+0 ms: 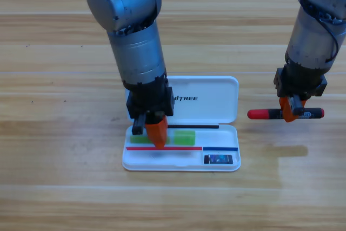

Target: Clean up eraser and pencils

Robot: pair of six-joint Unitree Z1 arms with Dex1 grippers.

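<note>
High view: green pencil (184, 137) (tool-hidden (157, 136) middle)

My left arm reaches down from the top, its left gripper (157, 136) pointing straight down. My right arm hangs at the right, right gripper (290, 113) clamped.

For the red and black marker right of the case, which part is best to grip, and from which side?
Probably mid-barrel, from straight above, jaws across its width: the marker is held level in the air, left to right. The right gripper is there.
</note>
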